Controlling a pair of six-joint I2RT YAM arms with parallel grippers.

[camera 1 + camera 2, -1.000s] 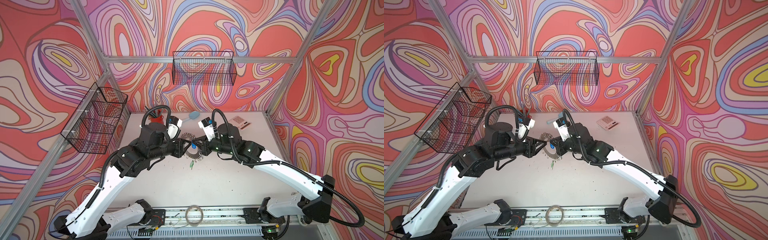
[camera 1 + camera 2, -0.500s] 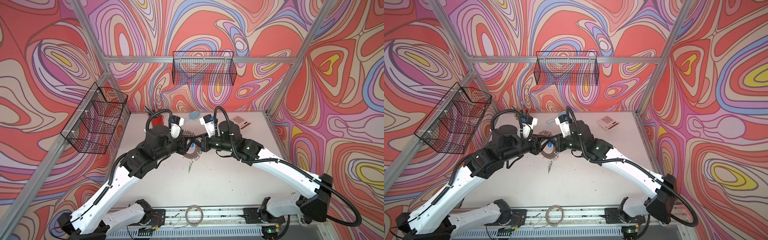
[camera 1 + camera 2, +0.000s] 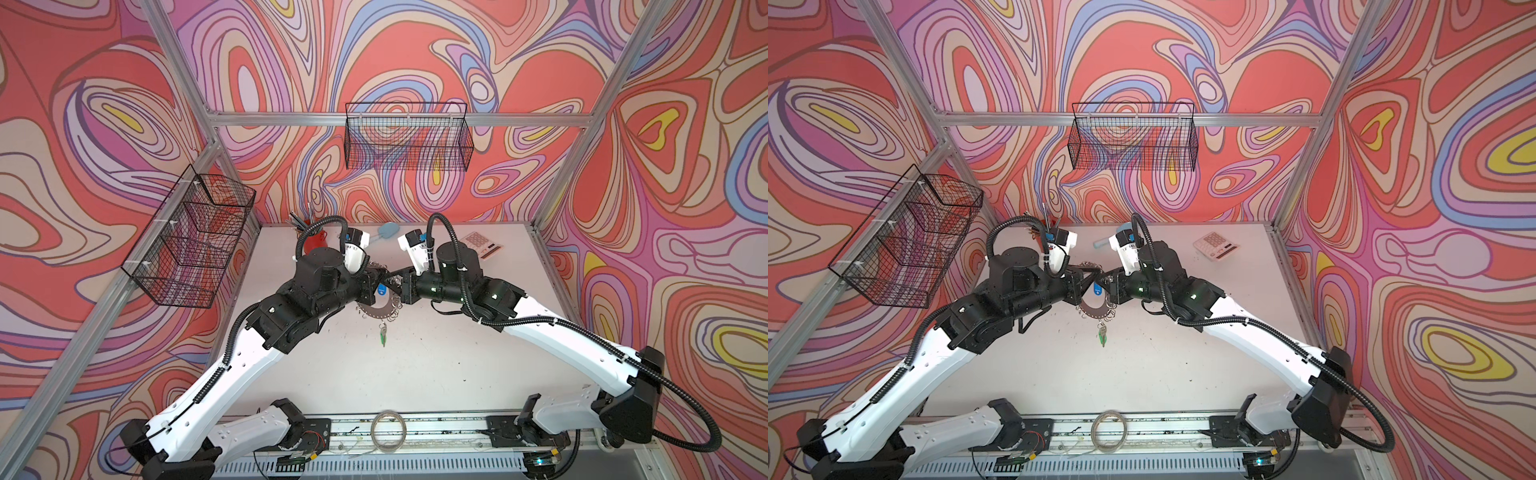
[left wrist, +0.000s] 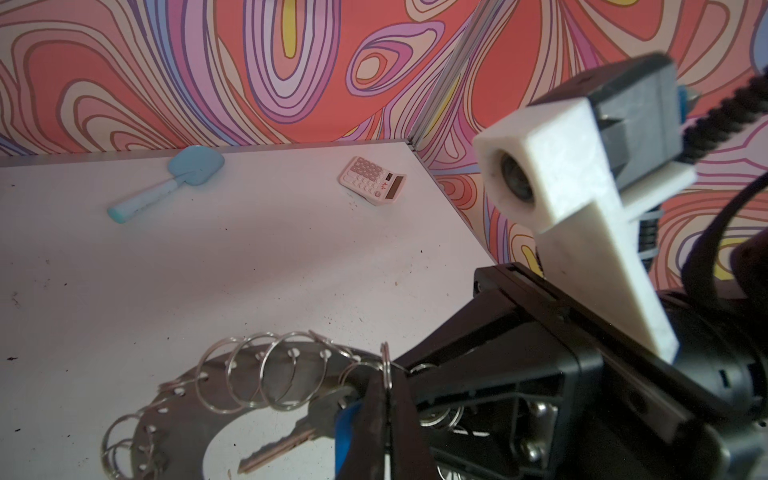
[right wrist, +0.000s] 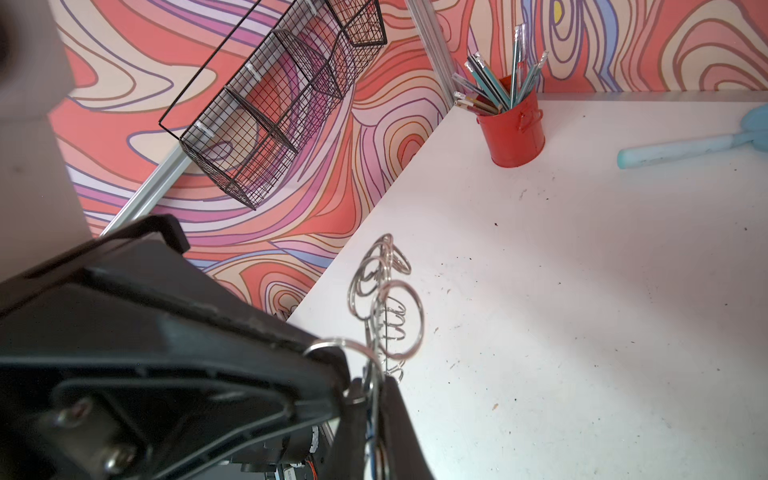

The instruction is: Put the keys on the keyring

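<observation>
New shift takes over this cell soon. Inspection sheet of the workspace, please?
Surface: white table, dotted with fine dark specks.
Job's things: keyring held between the grippers; blue-tag key at its centre hole; green-tag key at its near rim, apparently on a small ring.
Clutter: red pen cup, light blue spatula and pink calculator at the back; plain hoop on the front rail.
Grippers: left gripper, jaws shut on a split ring; right gripper, jaws shut on the keyring's rim.
Cables: black hoses arch over both wrists, none seen snagged.
Surroundings: two wire baskets on patterned walls, nothing seen inside.
</observation>
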